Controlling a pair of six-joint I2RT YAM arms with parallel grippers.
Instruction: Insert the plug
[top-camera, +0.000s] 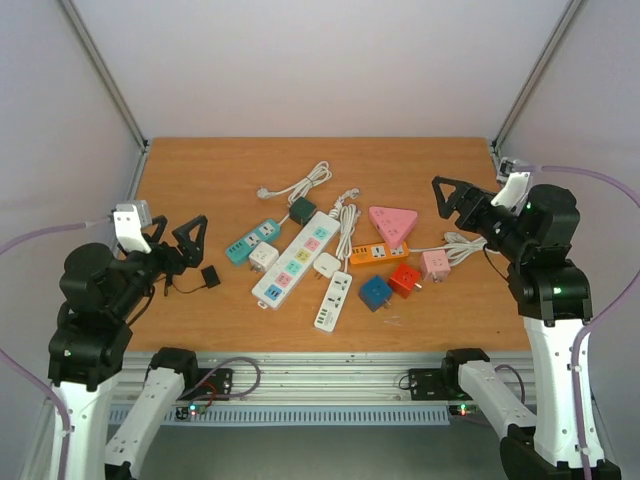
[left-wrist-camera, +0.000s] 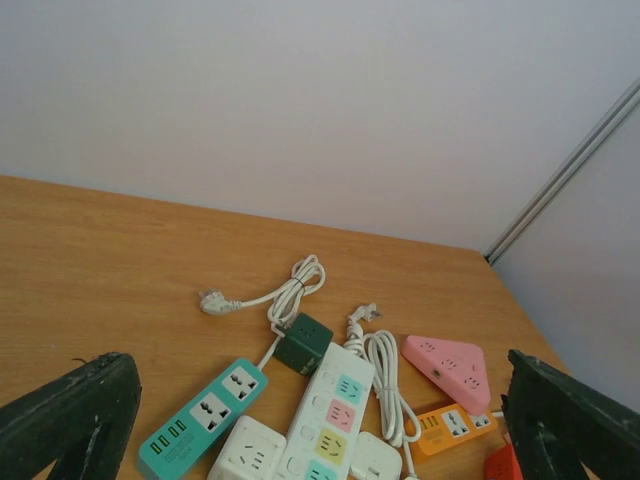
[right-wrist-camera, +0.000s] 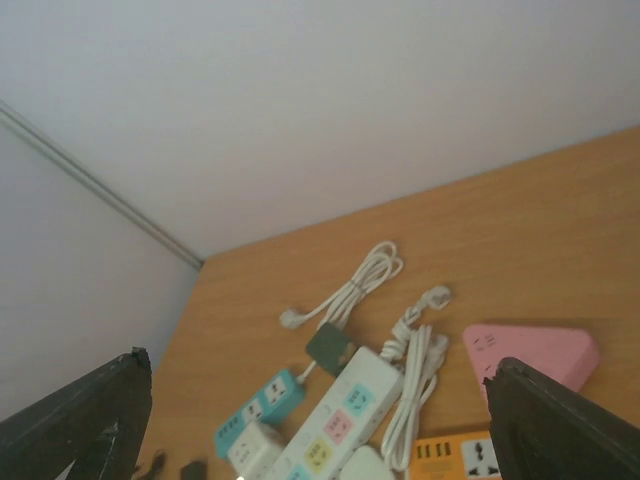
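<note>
A small black plug (top-camera: 210, 277) on a thin dark cord lies on the wooden table (top-camera: 200, 170), just right of my left gripper (top-camera: 178, 240). That gripper hangs open and empty above the table's left side. The long white power strip (top-camera: 295, 258) with coloured sockets lies in the middle, also seen in the left wrist view (left-wrist-camera: 325, 420) between the dark fingers (left-wrist-camera: 70, 415). My right gripper (top-camera: 458, 205) hovers open and empty over the right side, above the pink triangle socket (top-camera: 393, 222). White corded plugs (top-camera: 264, 190) (left-wrist-camera: 212, 301) lie further back.
Round the white strip lie a teal strip (top-camera: 250, 240), dark green cube (top-camera: 302, 210), white cube (top-camera: 263, 256), small white strip (top-camera: 333, 300), orange strip (top-camera: 378, 252), pink cube (top-camera: 436, 264), red cube (top-camera: 405, 280) and blue cube (top-camera: 376, 293). Metal frame posts stand at the back corners.
</note>
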